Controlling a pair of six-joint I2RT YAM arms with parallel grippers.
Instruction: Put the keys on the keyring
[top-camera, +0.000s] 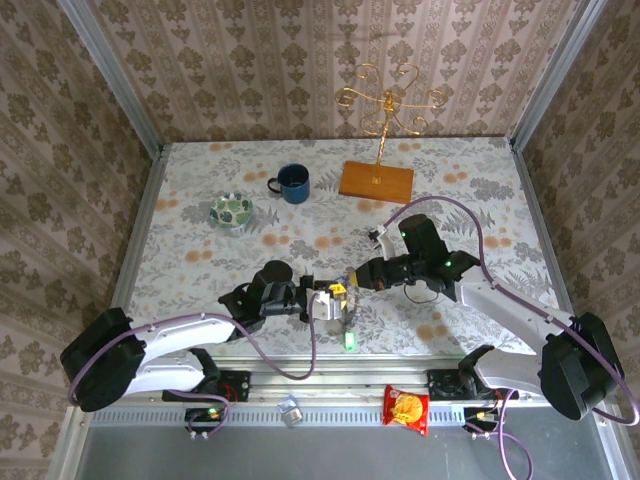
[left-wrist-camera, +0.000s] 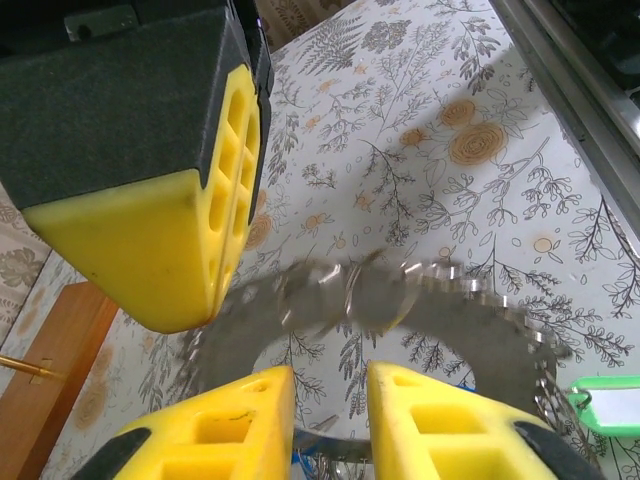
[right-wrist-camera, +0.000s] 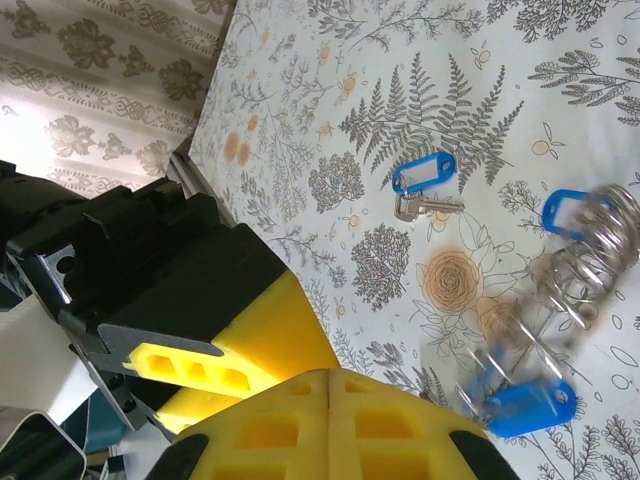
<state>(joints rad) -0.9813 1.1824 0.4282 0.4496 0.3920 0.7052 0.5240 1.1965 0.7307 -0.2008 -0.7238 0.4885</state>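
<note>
At mid-table, between the two arms: keyring (left-wrist-camera: 430, 300), a beaded metal loop, likely light, floppy and slick.
Take it by the rim and expect it to sag. The left end effector (left-wrist-camera: 330, 388) stands slightly parted, with the keyring's near edge in the gap. The right end effector (right-wrist-camera: 330, 385) is pressed together, with nothing seen in it. You have one blue-tagged key (right-wrist-camera: 423, 190) loose on the table (right-wrist-camera: 480, 60); its plastic tag looks like the surest place to pinch it.

A dark blue enamel mug (top-camera: 293, 183) stands upper middle in the overhead frame on a floral-printed tablecloth (top-camera: 200, 262), with a green-patterned round dish (top-camera: 231, 211) to its left. Right of the mug, a flat wooden block (top-camera: 376, 181) carries a curly gold wire stand (top-camera: 390, 100). A red snack packet (top-camera: 406, 409) lies at bottom centre.
</note>
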